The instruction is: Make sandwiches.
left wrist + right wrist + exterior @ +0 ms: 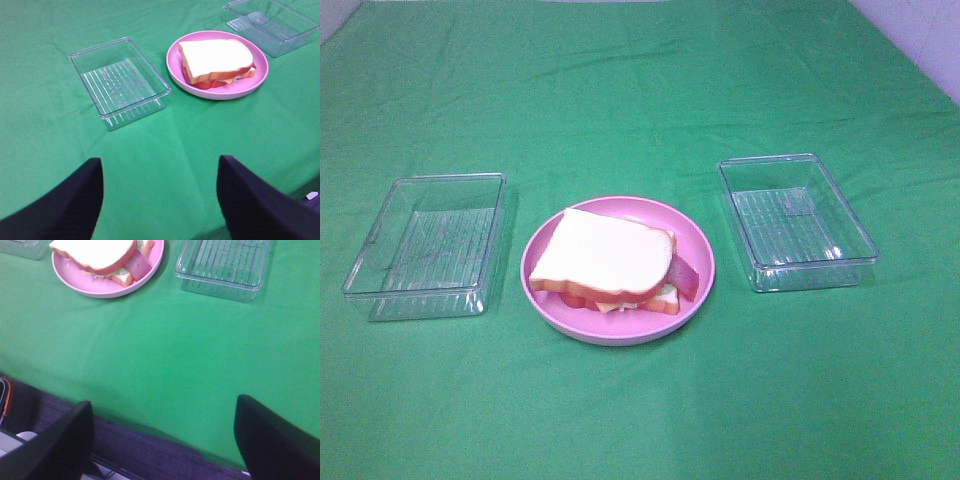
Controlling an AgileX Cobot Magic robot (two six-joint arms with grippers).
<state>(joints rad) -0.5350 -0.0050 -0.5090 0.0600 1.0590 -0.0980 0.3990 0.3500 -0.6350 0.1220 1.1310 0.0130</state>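
Across the whole frame lies the surface (640, 420), draped in green cloth that shows soft creases. On it, well apart to either side, stand two clear ribbed trays: the left tray (425, 245) and the right tray (798, 222), both holding nothing that can be seen. Between them sits the round pink plate (700, 250), and on the plate rests the sandwich (610, 262), already stacked: a white top slice with an orange-brown crust, a reddish-pink bacon strip poking out at one side, and pale lettuce and a sliver of yellow showing under it above the bottom slice. The top slice sits slightly skewed over the layers below.

Neither arm appears in the high view. The left tool (160, 200) hangs well above the near edge of the cloth, its dark jaws spread wide with only cloth between them. The right tool (162, 440) is likewise spread wide and holds nothing, hanging over the cloth's front edge.

With the trays bare, the assembly looks finished or nearly so. The risks from here seem small: a tool brushing the stack would likely slide the skewed top slice off, since nothing binds the layers; a careless reach could also nudge the plate or snag a fold of cloth and drag the light trays.
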